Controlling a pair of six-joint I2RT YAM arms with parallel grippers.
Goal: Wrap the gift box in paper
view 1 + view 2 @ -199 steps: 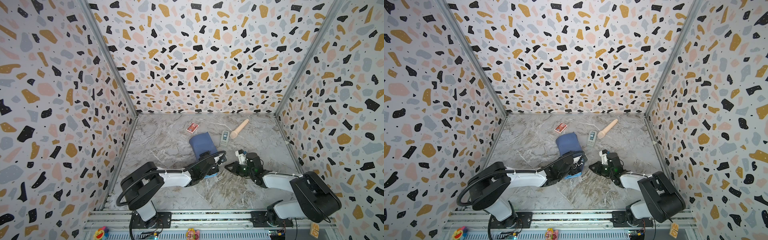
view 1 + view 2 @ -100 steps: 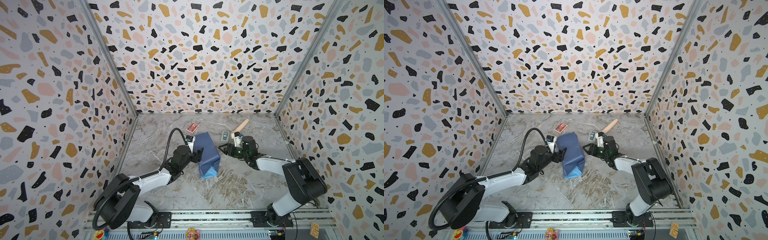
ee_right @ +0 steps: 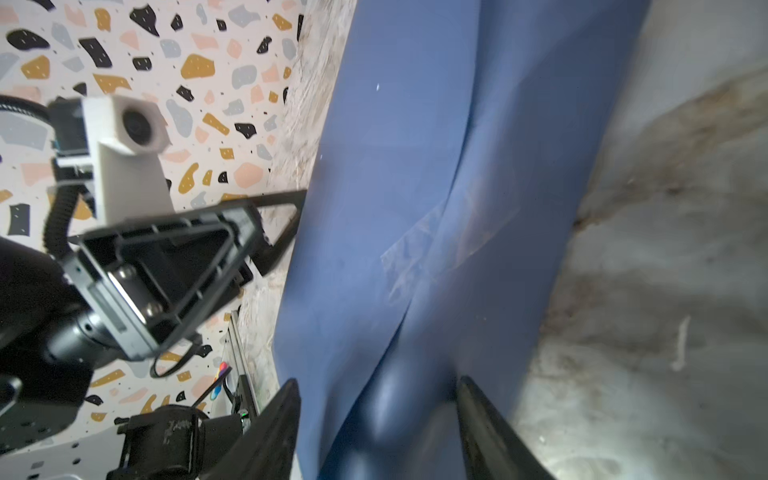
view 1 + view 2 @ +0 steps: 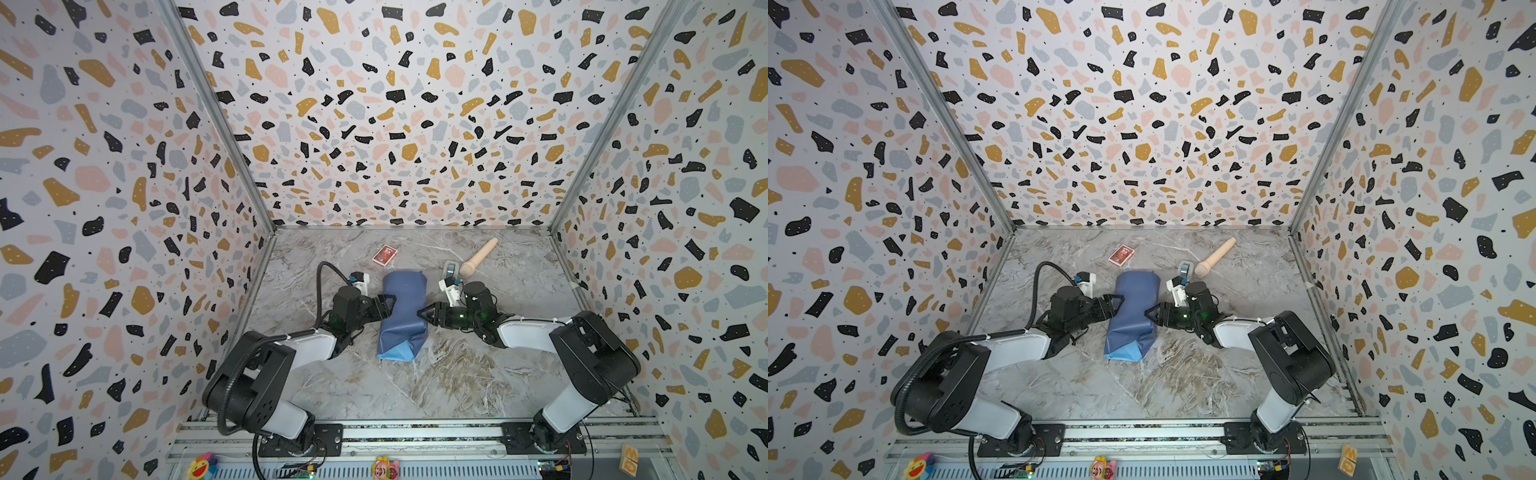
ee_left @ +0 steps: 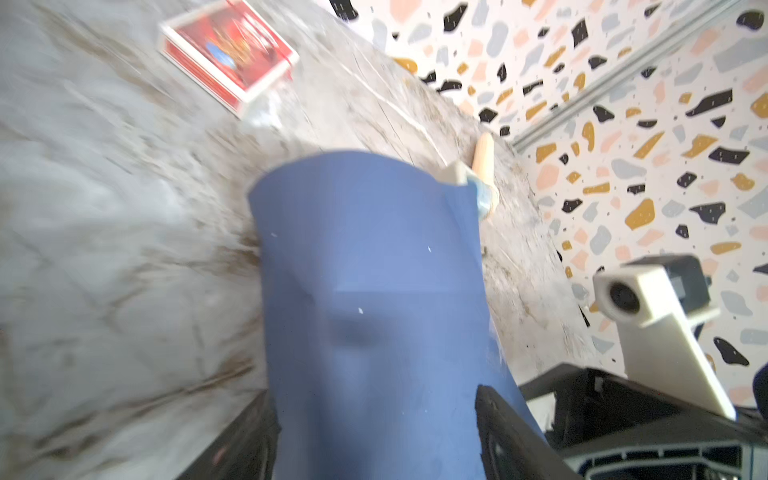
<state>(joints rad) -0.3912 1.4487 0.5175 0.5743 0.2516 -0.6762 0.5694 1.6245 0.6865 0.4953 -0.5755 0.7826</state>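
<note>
The paper (image 4: 403, 307) lies near the middle of the marbled counter (image 4: 478, 374), folded round into one long blue bundle that runs from front to back. It is the only wrapping here, and what it holds stays hidden: the gift box does not show anywhere, only a firm squarish bulge under the sheet. From the right wrist camera I can see a strip of clear tape (image 3: 432, 245) across the seam where one edge of the paper (image 3: 395, 166) laps over the other. At the near end the lighter blue underside peeks out, loosely folded. The left pincer (image 4: 386, 306) meets the bundle's left flank. In the left wrist view its fingers (image 5: 498, 428) stand apart with the paper (image 5: 374, 270) filling the gap from one to the other, part open at the side of the wrapped bundle. The right pincer (image 4: 422, 316) meets the opposite flank, right across from it. Its fingers (image 3: 282, 424) are also apart with paper between them, but the picture is blurred there and I cannot tell whether they squeeze it. Behind the bundle a closed red card pack (image 4: 384, 254) lies flat. To the right of that sit a small grey item (image 4: 449, 268), too small to make out, and a pale wooden handle (image 4: 478, 258) just beside it.
</note>
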